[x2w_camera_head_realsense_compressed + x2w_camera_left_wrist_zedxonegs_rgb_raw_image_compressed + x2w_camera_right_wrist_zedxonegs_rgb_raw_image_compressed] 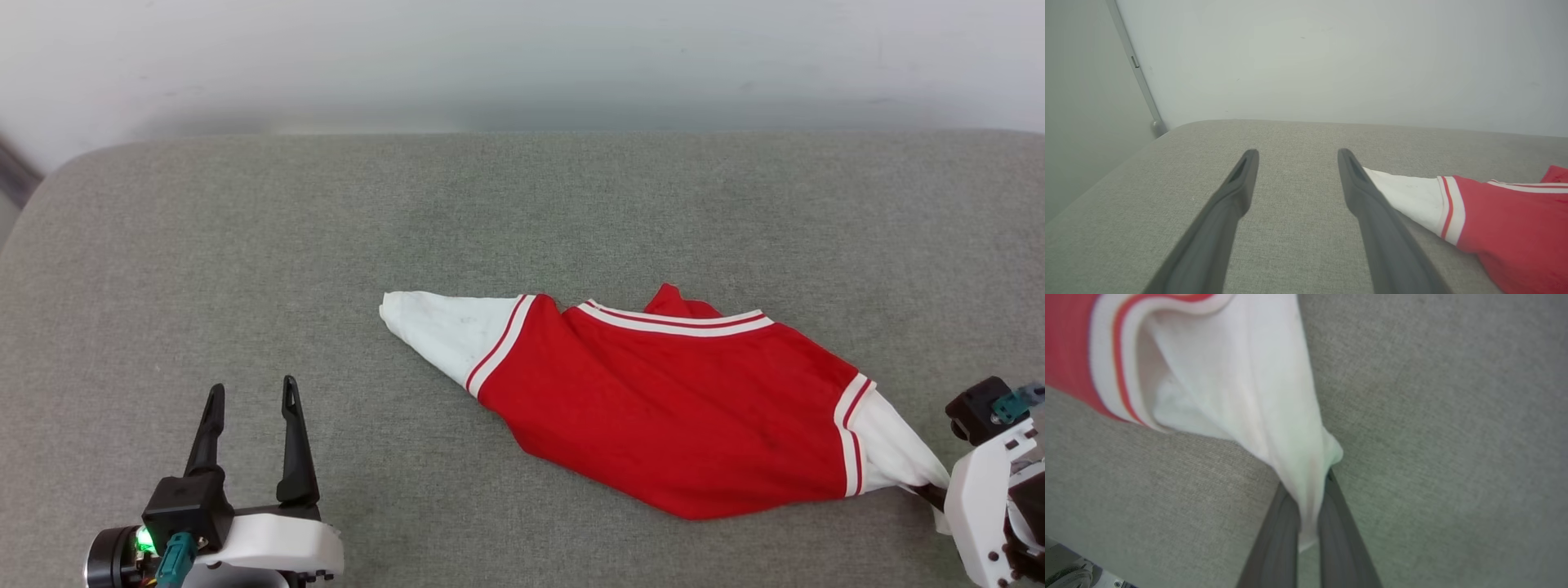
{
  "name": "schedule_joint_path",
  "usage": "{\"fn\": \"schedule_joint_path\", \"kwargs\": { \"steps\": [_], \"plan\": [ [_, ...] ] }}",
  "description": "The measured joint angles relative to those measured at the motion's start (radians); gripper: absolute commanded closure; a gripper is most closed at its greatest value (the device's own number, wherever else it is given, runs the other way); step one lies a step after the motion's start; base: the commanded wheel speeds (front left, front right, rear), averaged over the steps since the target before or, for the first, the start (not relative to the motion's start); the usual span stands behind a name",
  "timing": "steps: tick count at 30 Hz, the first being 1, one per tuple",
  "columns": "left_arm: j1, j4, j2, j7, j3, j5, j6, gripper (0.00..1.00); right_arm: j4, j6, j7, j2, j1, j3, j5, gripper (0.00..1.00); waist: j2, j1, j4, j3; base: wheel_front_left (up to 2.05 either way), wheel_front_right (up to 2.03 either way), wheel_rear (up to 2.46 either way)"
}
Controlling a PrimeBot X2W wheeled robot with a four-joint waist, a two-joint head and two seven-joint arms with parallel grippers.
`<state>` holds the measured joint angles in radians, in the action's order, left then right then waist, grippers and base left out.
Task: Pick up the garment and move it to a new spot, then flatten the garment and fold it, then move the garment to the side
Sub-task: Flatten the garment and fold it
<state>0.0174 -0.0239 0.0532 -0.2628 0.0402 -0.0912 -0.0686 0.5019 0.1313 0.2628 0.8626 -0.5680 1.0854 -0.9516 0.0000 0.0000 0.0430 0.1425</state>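
Garment [669,408], red with white short sleeves, flat on grey cushion [245,245], a bit right of the middle and near the front. Stretched long and thin, slanting from far left to near right in the head view. One sleeve [441,331] pointing left and away, its tip loose on the cushion, well apart from left gripper [252,388]. Other sleeve [894,445] pulled to a thin point at the near right. Striped collar [678,320] along the far edge. Plain red side up, with faint dark smudges. Left gripper spread wide and holding nothing, over bare cushion at the near left. Tip of the pulled sleeve pinched tight in right gripper [927,492], white cloth squeezed between both dark fingers [1274,539]. That gripper mostly cut off by the right edge of the head view. Sleeve tip partly hidden inside the pinch, and blurry up close in the right wrist view. Red body cut off at the right edge of the left wrist view. Pale wall [522,57] behind.
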Motion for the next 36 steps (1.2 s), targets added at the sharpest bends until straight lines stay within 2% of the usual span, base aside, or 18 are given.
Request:
{"fn": "schedule_joint_path", "kwargs": {
  "steps": [3, 4, 5, 11, 16, 21, 26, 30, 36],
  "plan": [
    [0.0, -0.007, -0.001, 0.0, 0.0, 0.002, 0.004, 0.0, 0.046, 0.0, -0.038, -0.027, 0.024, -0.025, -0.019, 1.0, 0.0, 0.0, 0.0, -0.006, 0.0, 0.0, 0.0],
    [0.001, -0.01, -0.001, 0.0, 0.001, 0.002, 0.005, 0.0, 0.054, 0.0, -0.058, -0.034, 0.032, -0.037, -0.029, 0.72, 0.0, 0.0, 0.0, -0.01, 0.0, 0.0, 0.0],
    [0.003, -0.013, -0.001, 0.0, 0.002, 0.002, 0.005, 0.0, 0.058, 0.0, -0.078, -0.043, 0.039, -0.048, -0.041, 0.0, 0.0001, 0.0, -0.001, -0.015, 0.0, 0.0, 0.0],
    [0.011, -0.022, -0.001, 0.0, 0.022, 0.01, 0.012, 0.0, 0.043, 0.0, -0.266, -0.05, 0.058, -0.139, -0.017, 0.0, 0.0, 0.0, -0.009, -0.053, 0.0, 0.0, 0.0],
    [0.013, -0.015, 0.011, 0.0, 0.046, 0.02, 0.026, 0.0, 0.014, 0.0, -0.393, -0.046, 0.084, -0.259, 0.043, 0.0, 0.0, 0.0, -0.028, -0.076, 0.0, 0.0, 0.0],
    [-0.027, -0.01, 0.03, 0.0, 0.059, 0.021, 0.053, 0.0, 0.006, 0.0, -0.491, -0.077, 0.126, -0.458, 0.148, 0.0, 0.0, 0.0, -0.044, -0.082, 0.0, 0.0, 0.0],
    [-0.143, -0.061, 0.095, 0.001, 0.049, 0.02, 0.116, 0.0, -0.036, 0.0, -0.518, -0.179, 0.21, -0.691, 0.324, 0.0, 0.0, 0.0, -0.052, -0.075, 0.0, 0.0, 0.0],
    [-0.292, -0.113, 0.169, 0.113, 0.018, -0.002, 0.166, 0.0, -0.126, 0.0, -0.522, -0.283, 0.305, -0.848, 0.467, 0.0, 0.0, 0.0, -0.061, -0.061, 0.0, 0.0, 0.0],
    [-0.51, -0.192, 0.288, 0.416, -0.087, -0.108, 0.195, 0.0, -0.301, 0.0, -0.441, -0.413, 0.419, -0.99, 0.615, 0.0, 0.0, 0.0, -0.077, -0.026, 0.0, 0.0, 0.0]
  ]
}}
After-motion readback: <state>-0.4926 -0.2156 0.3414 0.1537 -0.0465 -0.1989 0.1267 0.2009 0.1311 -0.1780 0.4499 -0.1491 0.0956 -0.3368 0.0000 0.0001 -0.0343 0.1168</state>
